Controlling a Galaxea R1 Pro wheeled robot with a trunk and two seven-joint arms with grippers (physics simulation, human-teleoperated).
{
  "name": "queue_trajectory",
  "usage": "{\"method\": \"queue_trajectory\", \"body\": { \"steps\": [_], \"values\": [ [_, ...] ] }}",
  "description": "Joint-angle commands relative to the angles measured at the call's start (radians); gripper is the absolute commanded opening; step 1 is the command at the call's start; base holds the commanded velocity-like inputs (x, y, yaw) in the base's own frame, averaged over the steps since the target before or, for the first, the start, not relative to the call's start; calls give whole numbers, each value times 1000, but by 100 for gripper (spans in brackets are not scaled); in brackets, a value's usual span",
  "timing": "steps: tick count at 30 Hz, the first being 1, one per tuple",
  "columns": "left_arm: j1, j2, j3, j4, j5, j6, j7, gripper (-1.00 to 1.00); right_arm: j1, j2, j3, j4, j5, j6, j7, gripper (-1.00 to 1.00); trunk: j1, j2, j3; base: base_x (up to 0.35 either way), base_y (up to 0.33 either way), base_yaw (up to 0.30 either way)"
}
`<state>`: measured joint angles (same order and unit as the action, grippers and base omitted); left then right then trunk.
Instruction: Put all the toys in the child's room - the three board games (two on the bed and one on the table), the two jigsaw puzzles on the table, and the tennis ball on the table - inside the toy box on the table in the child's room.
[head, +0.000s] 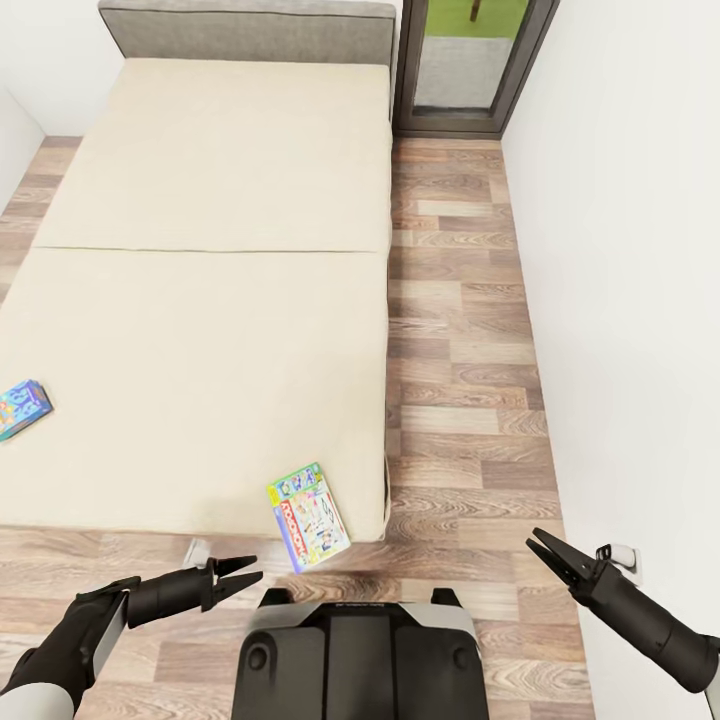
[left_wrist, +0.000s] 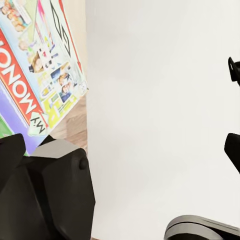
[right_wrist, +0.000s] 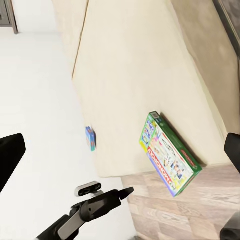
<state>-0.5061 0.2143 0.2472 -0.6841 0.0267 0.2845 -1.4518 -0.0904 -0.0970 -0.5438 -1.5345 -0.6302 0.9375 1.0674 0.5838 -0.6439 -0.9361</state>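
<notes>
Two board games lie on the cream bed (head: 200, 300). One is a green-edged, multicoloured box with a red band (head: 308, 515) at the bed's near edge, its corner hanging over the floor; it also shows as the same box (right_wrist: 170, 156) and, close up, its lid (left_wrist: 35, 75). The other is a blue box (head: 20, 408) at the bed's left side, seen small as a blue box (right_wrist: 90, 138). My left gripper (head: 250, 570) hovers open over the floor, just left of and below the near box. My right gripper (head: 534, 540) is open, off to the right near the wall, holding nothing.
Wood floor (head: 460, 380) runs between the bed and the white wall (head: 630, 300) on the right. A dark-framed glass door (head: 470, 60) stands at the far end beside the grey headboard (head: 250, 30). My base (head: 360, 650) sits below, with a small white camera (head: 197, 548) on my arm.
</notes>
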Motion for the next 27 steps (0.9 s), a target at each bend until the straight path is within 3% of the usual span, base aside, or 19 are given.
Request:
{"method": "queue_trajectory", "body": {
  "steps": [1,27],
  "values": [
    [0,0,1,0,1,11,-4,100,0,0,-1,0,0,4,3,100,4,-8,-4,0,0,0],
    [0,4,3,1,1,21,-9,100,0,0,-1,7,0,4,4,100,104,-190,-85,0,0,0]
  ]
}}
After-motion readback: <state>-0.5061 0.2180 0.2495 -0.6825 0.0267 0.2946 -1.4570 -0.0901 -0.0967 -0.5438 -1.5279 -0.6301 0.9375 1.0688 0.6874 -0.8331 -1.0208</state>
